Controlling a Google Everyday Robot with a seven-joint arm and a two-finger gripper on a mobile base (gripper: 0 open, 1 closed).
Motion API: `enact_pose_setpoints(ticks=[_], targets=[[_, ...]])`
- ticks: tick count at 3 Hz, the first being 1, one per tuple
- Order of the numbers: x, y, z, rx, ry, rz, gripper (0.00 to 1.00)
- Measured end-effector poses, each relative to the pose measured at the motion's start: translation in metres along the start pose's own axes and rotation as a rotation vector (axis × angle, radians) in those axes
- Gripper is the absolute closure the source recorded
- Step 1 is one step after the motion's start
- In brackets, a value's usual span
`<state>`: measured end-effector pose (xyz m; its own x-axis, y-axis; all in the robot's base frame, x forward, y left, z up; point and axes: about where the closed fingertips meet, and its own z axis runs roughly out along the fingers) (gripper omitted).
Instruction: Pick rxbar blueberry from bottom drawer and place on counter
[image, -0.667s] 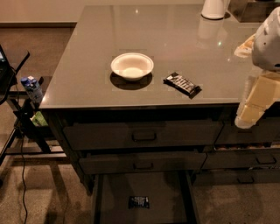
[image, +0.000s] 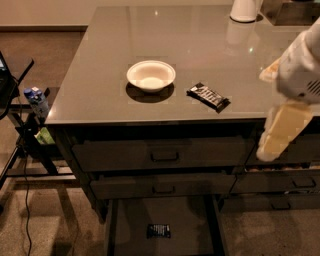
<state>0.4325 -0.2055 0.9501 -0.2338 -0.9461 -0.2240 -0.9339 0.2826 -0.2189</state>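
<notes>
Since the earlier frame the gripper (image: 277, 132) has dropped lower and drifted a little to the left. Nothing else has shifted.

In the camera view, the only one, the gripper hangs at about 3 o'clock in the frame, just off the front right corner of the counter (image: 110, 75) and higher than the counter top. It is pale and angled down toward 7 o'clock. The pincer is wide open, and nothing shows in its grasp.

The rxbar blueberry (image: 158, 230) lies flat on the floor of the bottom drawer (image: 192, 220) at 6 o'clock. That drawer is pulled open, and the bar sits left of its middle, apart from both side walls. The two drawers above, the top drawer (image: 162, 154) and the middle drawer (image: 162, 186), are closed.

On the counter a white bowl (image: 151, 76) stands near the frame's centre, and a longer black bar (image: 208, 96) lies just off it at 4 o'clock. A white vessel (image: 245, 10) stands at 1 o'clock near the back edge. A blue bottle (image: 36, 100) sits on a stand at 9 o'clock, beside the counter.

The step in hand looks like the approach: the arm is descending toward the open drawer and the pick is not yet made. The gripper is well apart from the bar, which lies toward 7 o'clock from it. The next move calls for travelling down and leftward, clearing the drawer's right wall and the closed fronts above, then coming over the bar for a top-down grasp on its flat wrapper.
</notes>
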Motion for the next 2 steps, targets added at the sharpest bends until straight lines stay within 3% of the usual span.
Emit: enact_pose_setpoints(ticks=[2], targets=[[-0.018, 0.060, 0.105, -0.133, -0.084, 0.046, 0.00]])
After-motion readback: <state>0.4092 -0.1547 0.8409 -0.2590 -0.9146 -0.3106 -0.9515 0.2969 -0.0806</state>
